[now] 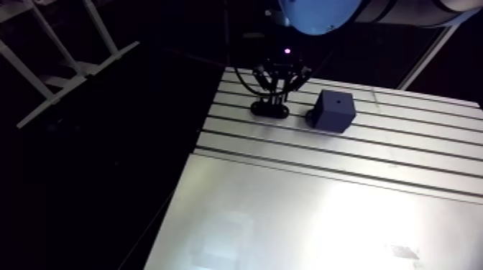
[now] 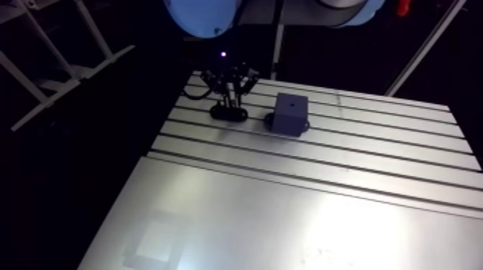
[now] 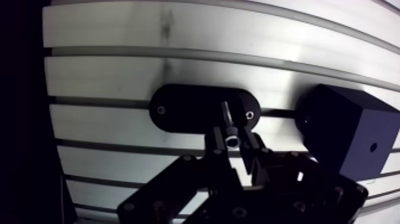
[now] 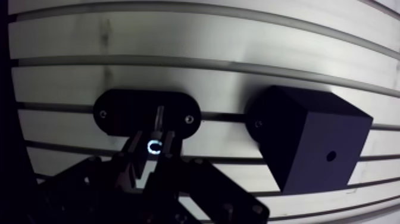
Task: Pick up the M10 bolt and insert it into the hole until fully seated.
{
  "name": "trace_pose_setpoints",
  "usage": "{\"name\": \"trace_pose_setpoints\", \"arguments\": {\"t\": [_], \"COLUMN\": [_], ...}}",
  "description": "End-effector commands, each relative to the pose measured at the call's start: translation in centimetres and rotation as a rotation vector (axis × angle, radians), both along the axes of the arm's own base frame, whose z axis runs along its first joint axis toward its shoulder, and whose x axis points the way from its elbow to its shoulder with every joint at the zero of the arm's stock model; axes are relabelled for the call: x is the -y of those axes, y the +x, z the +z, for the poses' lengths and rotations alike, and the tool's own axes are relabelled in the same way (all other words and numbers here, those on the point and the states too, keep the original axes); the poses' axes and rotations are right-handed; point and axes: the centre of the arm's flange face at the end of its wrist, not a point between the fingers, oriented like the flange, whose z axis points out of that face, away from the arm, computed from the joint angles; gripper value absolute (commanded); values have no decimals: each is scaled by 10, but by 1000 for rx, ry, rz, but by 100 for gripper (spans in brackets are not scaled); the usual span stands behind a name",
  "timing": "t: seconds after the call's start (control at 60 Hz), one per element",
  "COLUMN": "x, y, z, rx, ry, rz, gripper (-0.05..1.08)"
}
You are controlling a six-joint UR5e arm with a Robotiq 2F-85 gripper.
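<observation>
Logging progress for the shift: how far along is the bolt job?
Done: the end effector grips the M10 bolt over the oval holder. In hand, seemingly: lifting it clear. Left: carrying it to the black block and seating it in the hole.

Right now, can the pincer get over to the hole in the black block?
Probably yes: the pincer is at the oval plate right beside the block, whose hole faces up uncovered, with nothing between them.

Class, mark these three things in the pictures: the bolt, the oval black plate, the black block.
bolt (image 4: pixel 158 123), wrist view, on its shaft.
oval black plate (image 4: pixel 122 113), wrist view, on its bare face.
black block (image 4: pixel 321 140), wrist view, on its holed face.
</observation>
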Motion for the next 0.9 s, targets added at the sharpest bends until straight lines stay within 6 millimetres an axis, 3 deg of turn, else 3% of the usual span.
{"name": "trace_pose_setpoints", "arguments": {"t": [0.017,0.483,0.9], "x": [-1,-1,1], "y": [0,-7,-17], "z": [0,6,35], "rx": [1,-29,-43], "ry": [0,-33,-43], "rz": [-1,-8,-6], "gripper": [72,80,87]}}
